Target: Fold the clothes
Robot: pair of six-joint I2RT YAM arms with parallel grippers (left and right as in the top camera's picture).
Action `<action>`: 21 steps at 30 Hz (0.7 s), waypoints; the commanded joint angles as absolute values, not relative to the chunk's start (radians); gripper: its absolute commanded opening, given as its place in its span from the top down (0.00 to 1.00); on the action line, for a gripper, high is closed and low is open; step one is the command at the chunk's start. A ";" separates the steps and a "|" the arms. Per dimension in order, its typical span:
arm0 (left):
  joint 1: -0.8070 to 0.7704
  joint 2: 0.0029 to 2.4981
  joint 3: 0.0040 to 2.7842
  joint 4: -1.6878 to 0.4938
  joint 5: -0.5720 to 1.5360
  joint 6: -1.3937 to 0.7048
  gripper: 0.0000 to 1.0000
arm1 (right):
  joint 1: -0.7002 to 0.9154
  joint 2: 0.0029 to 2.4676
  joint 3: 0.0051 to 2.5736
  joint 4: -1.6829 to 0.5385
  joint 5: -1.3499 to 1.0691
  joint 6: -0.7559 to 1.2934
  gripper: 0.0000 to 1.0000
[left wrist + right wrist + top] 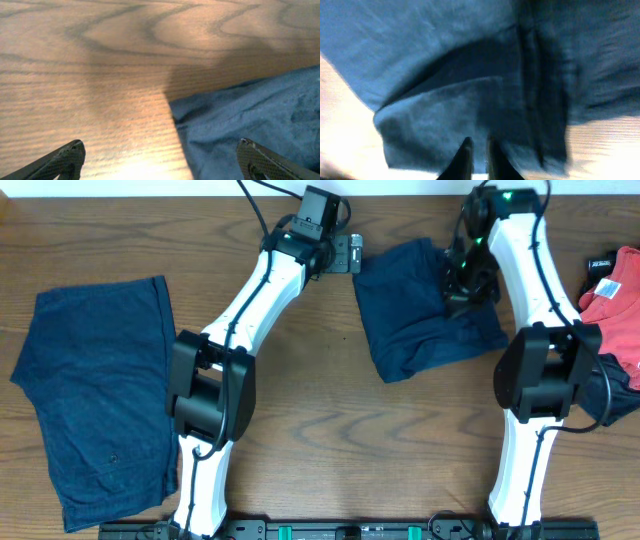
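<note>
A navy garment (100, 395) lies spread flat on the left of the table. A second navy garment (415, 325) lies rumpled and partly doubled over at the back middle. It also shows in the left wrist view (260, 120) and the right wrist view (445, 60). My left gripper (347, 255) is open wide and empty just off this garment's back left corner, its fingers (160, 157) straddling the cloth's edge above the wood. My right gripper (463, 292) is over the garment's right part, its fingers (479, 150) nearly together with nothing between them.
A red cloth (620, 305) lies at the right edge with a dark cloth (622, 395) below it and a small black item (600, 264) behind it. Both arms reach from the front edge to the back of the wooden table (330, 410).
</note>
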State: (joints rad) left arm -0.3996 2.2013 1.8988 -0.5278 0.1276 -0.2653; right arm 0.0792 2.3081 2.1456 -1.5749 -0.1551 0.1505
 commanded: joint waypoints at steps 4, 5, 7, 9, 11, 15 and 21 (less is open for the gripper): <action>-0.356 2.177 1.911 -0.611 0.122 -0.271 0.02 | 0.144 2.309 1.977 -1.525 -0.192 0.138 0.99; -0.352 2.177 1.911 -0.621 0.122 -0.271 0.02 | 0.150 2.309 1.960 -1.521 -0.192 0.140 0.99; -0.345 2.177 1.911 -0.636 0.122 -0.271 0.02 | 0.159 2.309 1.927 -1.517 -0.191 0.157 0.99; -0.340 2.177 1.911 -0.651 0.122 -0.271 0.02 | 0.165 2.309 1.899 -1.517 -0.191 0.174 0.99; -0.339 2.177 1.911 -0.670 0.123 -0.271 0.02 | 0.166 2.309 1.864 -1.510 -0.187 0.196 0.99; -0.342 2.177 1.911 -0.706 0.125 -0.271 0.02 | 0.160 2.309 1.775 -1.457 -0.188 0.223 0.99; -0.364 2.177 1.912 -0.713 0.279 -0.259 0.02 | 0.150 2.309 1.666 -1.373 -0.191 0.251 0.98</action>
State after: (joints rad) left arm -0.3485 2.1941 1.8984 -0.7105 0.1852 -0.2649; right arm 0.1570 2.3081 1.6951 -1.3937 -0.1875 0.2134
